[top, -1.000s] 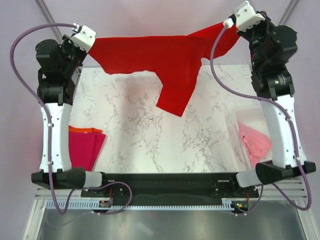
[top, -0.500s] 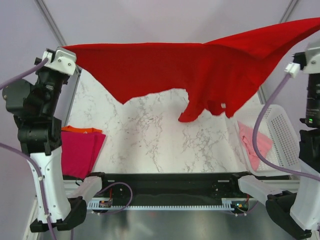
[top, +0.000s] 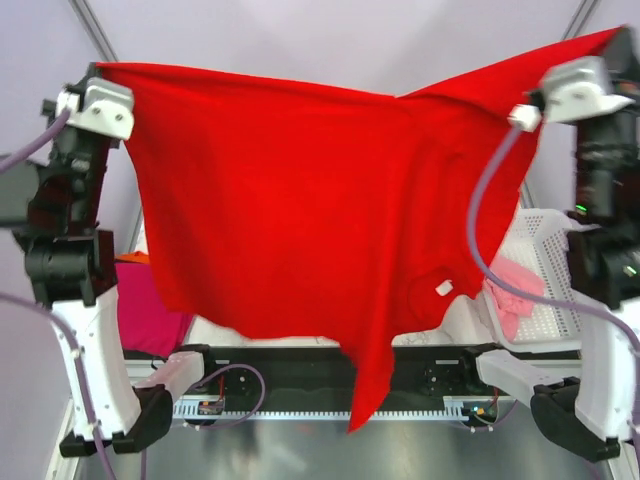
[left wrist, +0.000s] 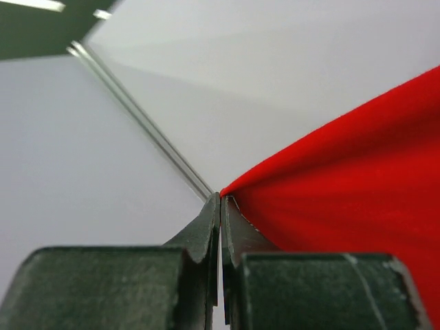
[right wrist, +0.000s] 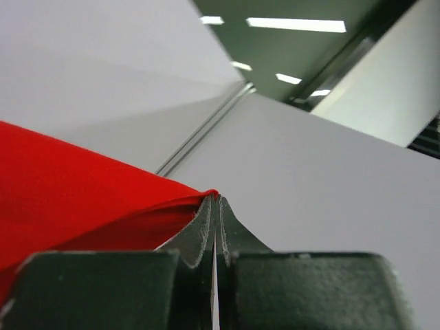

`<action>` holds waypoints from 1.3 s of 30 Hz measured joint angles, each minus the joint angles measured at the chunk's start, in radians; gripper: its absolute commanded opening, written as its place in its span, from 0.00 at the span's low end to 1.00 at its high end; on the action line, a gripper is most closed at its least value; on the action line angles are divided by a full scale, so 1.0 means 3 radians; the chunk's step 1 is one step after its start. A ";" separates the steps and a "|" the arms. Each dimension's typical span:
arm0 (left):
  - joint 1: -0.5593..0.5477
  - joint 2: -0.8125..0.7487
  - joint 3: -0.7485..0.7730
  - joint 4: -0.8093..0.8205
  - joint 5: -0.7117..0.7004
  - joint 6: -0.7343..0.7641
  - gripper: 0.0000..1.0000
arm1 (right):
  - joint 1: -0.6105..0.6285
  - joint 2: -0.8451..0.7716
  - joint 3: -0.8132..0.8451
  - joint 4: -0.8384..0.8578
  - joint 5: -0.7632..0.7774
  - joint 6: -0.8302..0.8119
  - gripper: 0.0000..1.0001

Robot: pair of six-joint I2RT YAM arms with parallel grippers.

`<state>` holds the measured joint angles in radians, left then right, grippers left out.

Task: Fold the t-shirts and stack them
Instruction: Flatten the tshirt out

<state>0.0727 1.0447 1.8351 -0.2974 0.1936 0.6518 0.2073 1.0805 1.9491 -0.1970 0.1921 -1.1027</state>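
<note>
1. Red shirt (top: 290,210) hangs spread in mid-air. The left gripper (left wrist: 220,201) is clamped on its 10 o'clock corner and the right gripper (right wrist: 214,198) on its 2 o'clock corner.
2. White basket (top: 555,250) at 4 o'clock holds a pink shirt (top: 512,290).
3. Magenta shirt (top: 140,315) lies at 8 o'clock.

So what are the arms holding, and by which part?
The red t-shirt, hung spread between them: each arm's jaws pinch one end of its top edge.

A white perforated plastic basket (top: 553,262) stands far right.
</note>
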 measured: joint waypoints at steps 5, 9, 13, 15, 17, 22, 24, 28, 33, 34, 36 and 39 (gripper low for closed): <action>0.0013 0.0390 -0.0581 0.0055 0.0184 0.0014 0.02 | -0.0003 0.0240 -0.0992 0.0149 0.0000 -0.0150 0.00; 0.0003 0.0891 -0.1179 -0.0009 0.0356 0.0031 0.02 | -0.0006 0.0631 -0.1718 0.0159 -0.0005 -0.0161 0.00; -0.0011 0.1584 -0.1536 -0.0126 0.0487 0.0050 0.02 | -0.0006 0.1033 -0.2059 0.0153 -0.0010 -0.0160 0.00; -0.0017 0.1972 -0.1537 -0.0188 0.0511 0.0050 0.02 | -0.0006 0.1266 -0.2078 0.0167 -0.0001 -0.0173 0.00; -0.0018 0.2318 -0.1436 -0.0209 0.0521 0.0047 0.02 | -0.0006 0.1544 -0.2035 0.0244 0.0020 -0.0186 0.00; -0.0023 0.3249 -0.0757 -0.0244 0.0521 -0.0018 0.02 | -0.0008 0.2467 -0.1624 0.0371 0.0177 -0.0256 0.00; -0.0025 0.3550 -0.0375 -0.0306 0.0521 -0.0042 0.02 | -0.0009 0.2862 -0.1382 0.0385 0.0253 -0.0256 0.00; -0.0042 0.3992 0.0224 -0.0365 0.0493 -0.0092 0.02 | -0.0025 0.3529 -0.0918 0.0384 0.0342 -0.0151 0.00; -0.0066 0.4331 0.0678 -0.0430 0.0394 -0.0240 0.02 | -0.0069 0.4178 -0.0214 0.0355 0.0388 0.0103 0.00; -0.0071 0.4387 0.0753 -0.0430 0.0370 -0.0262 0.02 | -0.0075 0.4283 -0.0070 0.0350 0.0390 0.0159 0.00; -0.0086 0.4514 0.0918 -0.0439 0.0295 -0.0291 0.02 | -0.0088 0.4513 0.0254 0.0336 0.0398 0.0267 0.00; -0.0120 0.4668 0.1110 -0.0458 0.0196 -0.0291 0.02 | -0.0097 0.4829 0.0734 0.0317 0.0399 0.0374 0.00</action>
<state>0.0368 2.4451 2.1681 -0.4347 0.2523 0.5644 0.1783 2.5294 2.1693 -0.1020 0.3119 -0.9905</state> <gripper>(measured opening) 0.028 0.007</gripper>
